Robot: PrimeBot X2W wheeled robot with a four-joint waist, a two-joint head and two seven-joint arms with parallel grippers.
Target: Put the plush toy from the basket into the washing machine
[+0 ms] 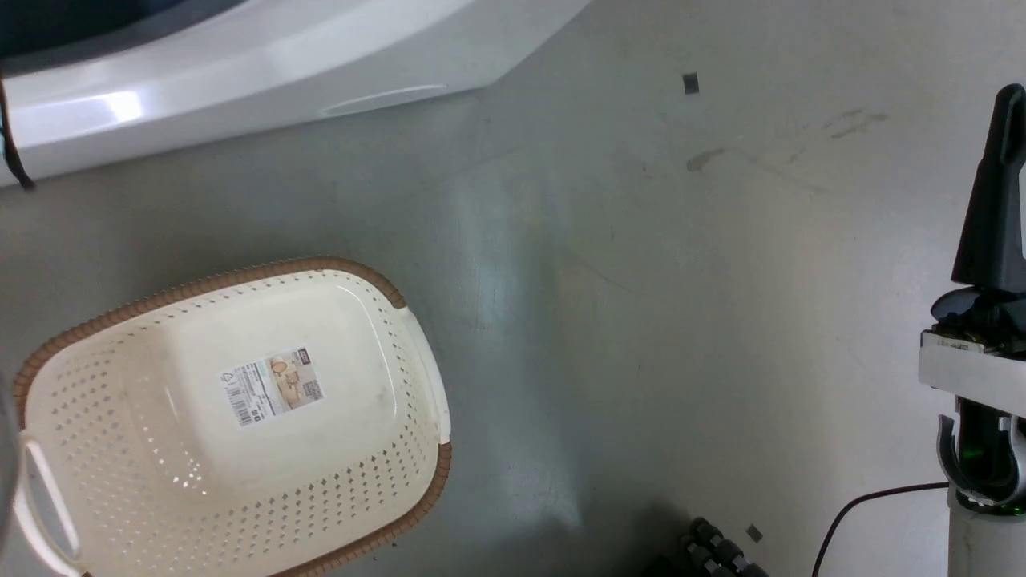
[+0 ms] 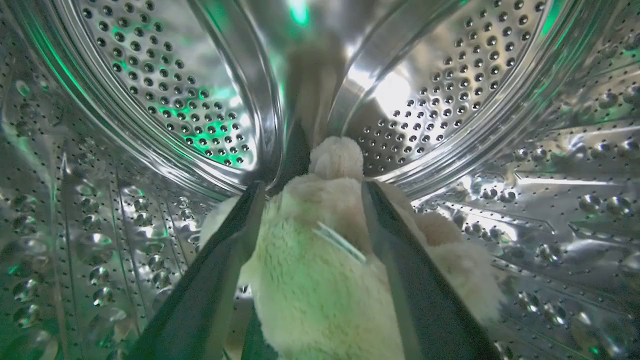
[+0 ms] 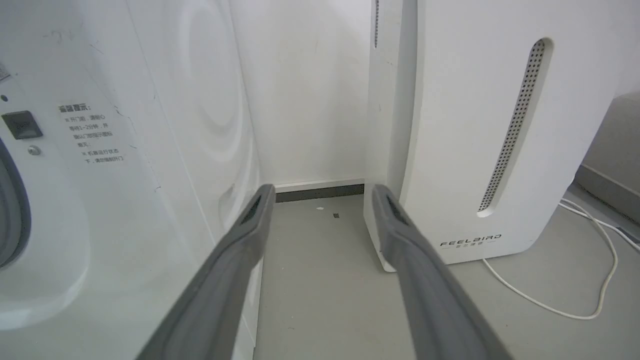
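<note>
Left gripper (image 2: 310, 192) open around plush toy (image 2: 320, 280) inside washing machine drum (image 2: 165, 90). Right gripper (image 3: 322, 195) spread, holding nothing, beside FEELBAIRD-lettered appliance (image 3: 495, 140). Basket (image 1: 104, 385): label sticker (image 1: 272, 387), print unreadable.

My count: one plush toy (image 2: 320, 260), one basket (image 1: 232, 425), one washing machine (image 3: 100, 175), one white FEELBAIRD appliance (image 3: 480, 125).
</note>
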